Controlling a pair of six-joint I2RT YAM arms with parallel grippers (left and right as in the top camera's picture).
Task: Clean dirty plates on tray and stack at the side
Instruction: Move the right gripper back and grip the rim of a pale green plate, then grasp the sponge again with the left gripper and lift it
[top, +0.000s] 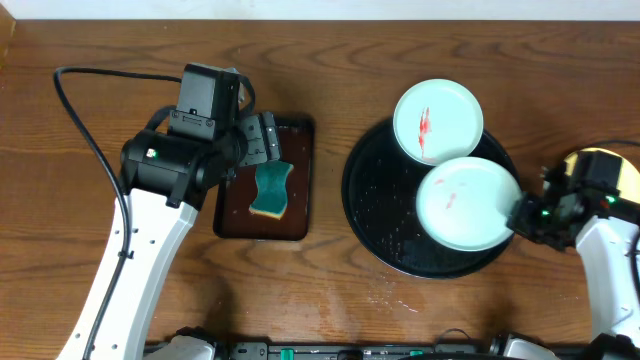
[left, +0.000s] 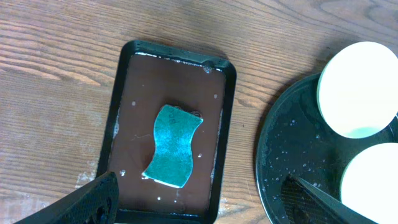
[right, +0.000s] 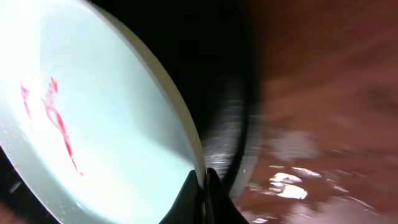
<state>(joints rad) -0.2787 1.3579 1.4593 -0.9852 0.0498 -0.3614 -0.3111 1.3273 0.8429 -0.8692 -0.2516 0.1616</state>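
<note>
The round black tray (top: 380, 200) holds two pale-mint plates. The far plate (top: 437, 120) has a red smear. The near plate (top: 460, 205) has a faint red smear, and my right gripper (top: 520, 215) is shut on its right rim. In the right wrist view the fingers (right: 204, 186) pinch the rim of that plate (right: 93, 112) over the tray (right: 214, 81). A pale yellow plate (top: 628, 172) lies at the far right, partly hidden by my right arm. My left gripper (top: 262, 140) is open and empty above the teal sponge (top: 270, 190).
The sponge (left: 174, 144) lies in a wet dark-brown rectangular tray (left: 124, 112) left of the black tray (left: 292, 143). Both mint plates (left: 357, 89) (left: 373, 180) show at the right of the left wrist view. A black cable (top: 85, 130) runs at the left.
</note>
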